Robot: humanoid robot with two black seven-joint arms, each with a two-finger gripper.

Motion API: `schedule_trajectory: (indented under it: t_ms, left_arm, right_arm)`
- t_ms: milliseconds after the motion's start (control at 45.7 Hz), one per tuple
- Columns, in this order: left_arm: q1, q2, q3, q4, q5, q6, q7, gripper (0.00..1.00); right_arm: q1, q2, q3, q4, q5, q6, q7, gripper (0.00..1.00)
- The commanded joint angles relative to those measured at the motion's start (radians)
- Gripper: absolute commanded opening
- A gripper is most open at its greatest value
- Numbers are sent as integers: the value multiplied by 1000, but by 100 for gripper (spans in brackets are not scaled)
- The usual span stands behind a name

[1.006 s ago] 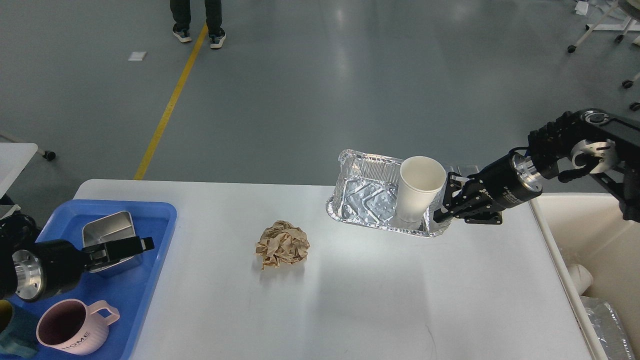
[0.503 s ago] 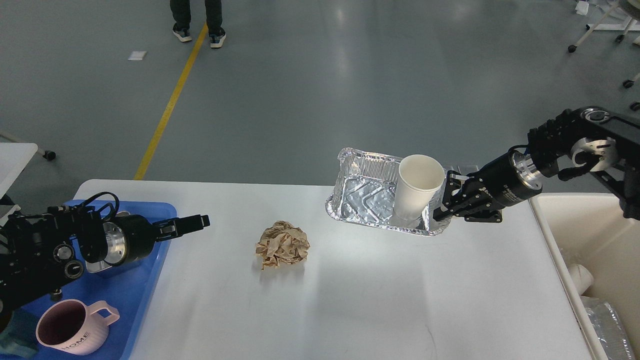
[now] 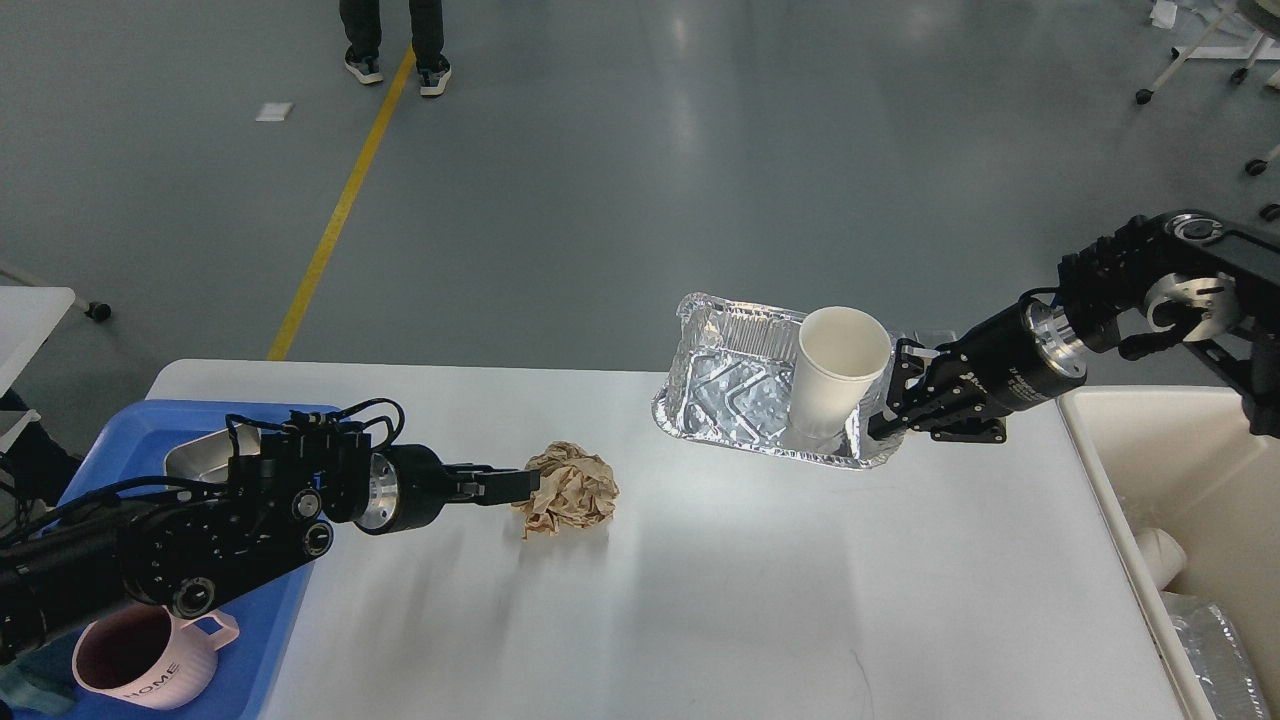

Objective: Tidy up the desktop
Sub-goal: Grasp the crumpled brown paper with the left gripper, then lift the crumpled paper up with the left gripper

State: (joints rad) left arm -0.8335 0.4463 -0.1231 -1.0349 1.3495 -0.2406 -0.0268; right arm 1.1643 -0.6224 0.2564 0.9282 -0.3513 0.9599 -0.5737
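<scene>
The desktop (image 3: 720, 600) is a wide light grey-white tabletop. A crumpled brown paper ball (image 3: 572, 490) lies on it left of centre. My left gripper (image 3: 515, 485) reaches in from the left, its tip at the ball's left side; its fingers cannot be told apart. A foil tray (image 3: 735, 395) with a white paper cup (image 3: 838, 370) standing in it hangs tilted above the desktop's far side. My right gripper (image 3: 888, 418) is shut on the tray's right rim.
A blue tray (image 3: 275, 640) at the left edge holds a metal tin (image 3: 205, 462) and a pink mug (image 3: 150, 665). A beige bin (image 3: 1180, 480) with discarded cups and foil stands off the right edge. A person's feet (image 3: 395, 68) are on the floor far back.
My left arm has swung right from over the blue tray to the paper ball. The right gripper still holds the foil tray and cup at the same height.
</scene>
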Motion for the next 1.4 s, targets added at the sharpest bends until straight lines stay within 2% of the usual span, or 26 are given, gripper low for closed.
schedule_trajectory:
  t_ms: [0,306,437,612,722,831,918,1049,1377]
  left_arm:
    - [-7,-66,16,81,49,6,-1,97]
    - [-6,-173,17,182,77,10,-1,96]
    - [-4,-199,17,210,128,10,5,89]
    - [2,-199,19,211,143,7,4,57]
    - [-3,-201,71,222,142,9,5,35]
    - [-6,-224,112,266,131,12,1,13]
    - [-6,-248,112,311,129,12,-5,0]
    - [-10,-264,109,320,126,12,-27,0]
    - [-70,-216,102,260,80,0,-27,0]
  right_arm:
    - [0,-5,1,0,0,0,0,0]
    - [0,-16,3,12,0,0,0,0]
    - [0,-16,3,12,0,0,0,0]
    - [0,-16,4,12,0,0,0,0]
    - [-2,-16,4,12,0,0,0,0]
    - [-2,-16,4,11,0,0,0,0]
    - [-2,-16,4,11,0,0,0,0]
    - [-2,-14,3,11,0,0,0,0]
    - [-2,-14,0,11,-2,0,0,0]
